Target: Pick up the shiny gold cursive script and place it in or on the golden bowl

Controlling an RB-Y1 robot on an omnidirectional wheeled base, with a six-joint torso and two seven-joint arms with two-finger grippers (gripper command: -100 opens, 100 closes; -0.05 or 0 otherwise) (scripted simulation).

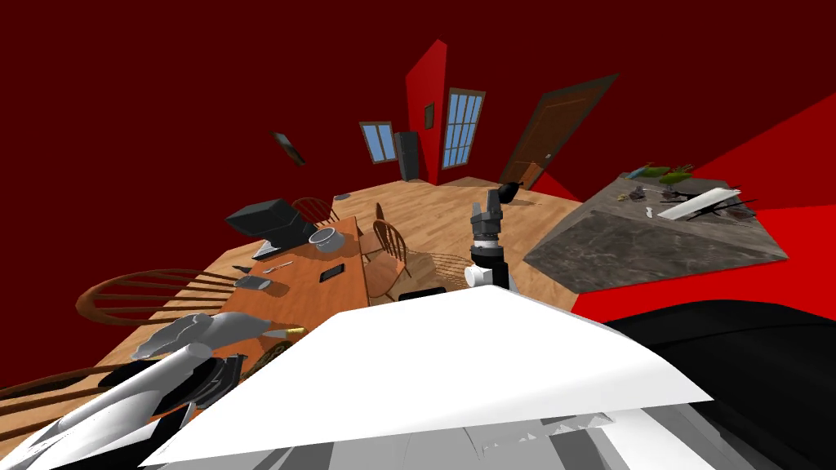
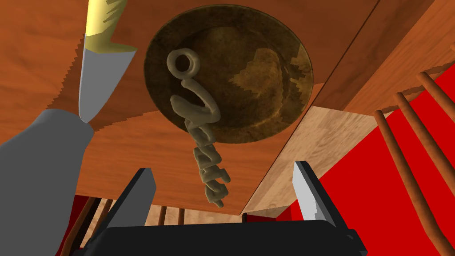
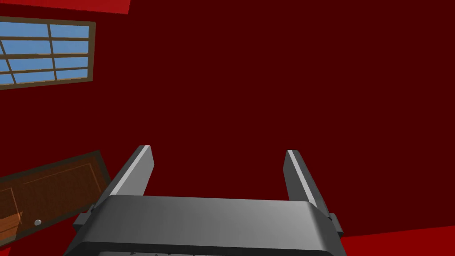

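Two grippers: left gripper (image 2: 224, 168) spread wide, empty; right gripper (image 3: 218, 149) raised, also wide, empty
Cursive script (image 2: 202, 135): ring end inside golden bowl (image 2: 284, 102), tail trailing over the rim toward the table (image 2: 40, 40) edge, ahead of the left gripper
Risk: overhanging tail could pull it out of the bowl if nudged
Unclear: whether the tail touches wood; knife (image 2: 102, 80) handle cut off
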